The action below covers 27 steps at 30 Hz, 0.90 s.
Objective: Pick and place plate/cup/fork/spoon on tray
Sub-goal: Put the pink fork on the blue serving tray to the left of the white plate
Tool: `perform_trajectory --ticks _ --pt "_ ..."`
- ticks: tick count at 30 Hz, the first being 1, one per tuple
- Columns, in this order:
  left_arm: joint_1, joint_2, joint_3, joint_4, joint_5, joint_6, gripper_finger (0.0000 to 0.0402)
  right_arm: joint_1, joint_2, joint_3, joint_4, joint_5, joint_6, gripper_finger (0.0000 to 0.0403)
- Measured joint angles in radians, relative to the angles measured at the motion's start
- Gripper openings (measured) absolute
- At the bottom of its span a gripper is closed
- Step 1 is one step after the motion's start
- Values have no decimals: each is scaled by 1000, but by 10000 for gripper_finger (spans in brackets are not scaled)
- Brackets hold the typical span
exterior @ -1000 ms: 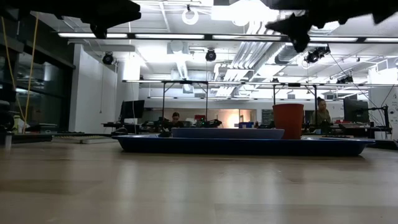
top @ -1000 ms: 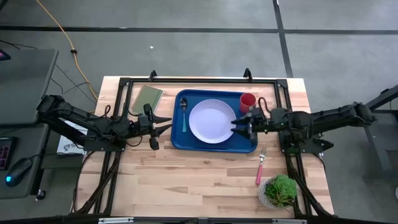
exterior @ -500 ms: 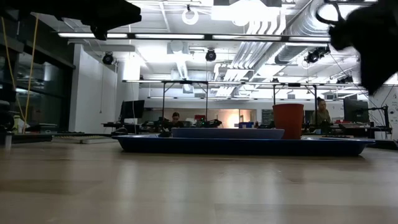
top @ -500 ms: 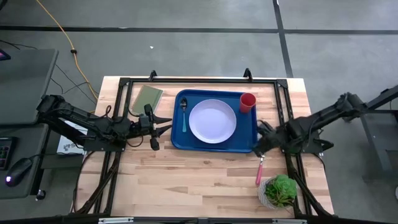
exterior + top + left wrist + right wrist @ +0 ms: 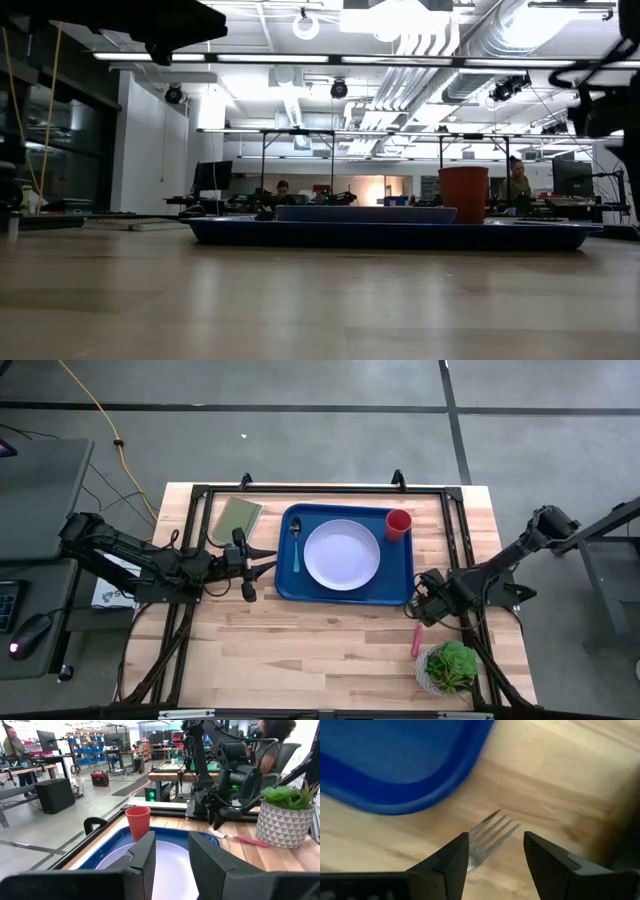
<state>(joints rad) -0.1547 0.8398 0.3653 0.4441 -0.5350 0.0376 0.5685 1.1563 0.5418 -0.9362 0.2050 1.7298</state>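
The blue tray (image 5: 290, 585) lies at the table's far middle. On it are the pale plate (image 5: 342, 554), the red cup (image 5: 398, 524) at the far right corner and the teal-handled spoon (image 5: 296, 545) on the left side. The fork (image 5: 417, 639) lies flat on the table near the tray's near right corner, its tines (image 5: 490, 836) toward the tray. My right gripper (image 5: 422, 610) is open, pointing down over the tines, one finger on either side; I cannot tell whether it touches them. My left gripper (image 5: 270, 558) is open at the tray's left edge.
A potted green plant (image 5: 449, 667) in a patterned pot stands near the table's near right corner, close to the fork's handle. An olive-green flat rectangle (image 5: 236, 517) lies at the far left. Bare wood lies near of the tray.
My right gripper has left the tray's right side beside the plate, gone toward the table's near edge and a little right, and come down over the fork's tines. The plate, cup and spoon stay where they were on the tray. My left arm has kept still.
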Motion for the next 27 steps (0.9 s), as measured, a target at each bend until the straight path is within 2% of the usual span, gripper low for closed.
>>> perform_trajectory --ticks 4,14,22,27 --pt "0 0 0 -8 0 0 95 5 36 -27 77 5 -1 181" --pt "0 0 0 -9 0 0 96 5 105 -35 98 69 19 181" --pt "0 0 0 -10 0 0 95 6 109 -35 138 130 -5 181" --pt "0 0 0 -11 0 0 95 6 109 -35 172 132 -26 181"
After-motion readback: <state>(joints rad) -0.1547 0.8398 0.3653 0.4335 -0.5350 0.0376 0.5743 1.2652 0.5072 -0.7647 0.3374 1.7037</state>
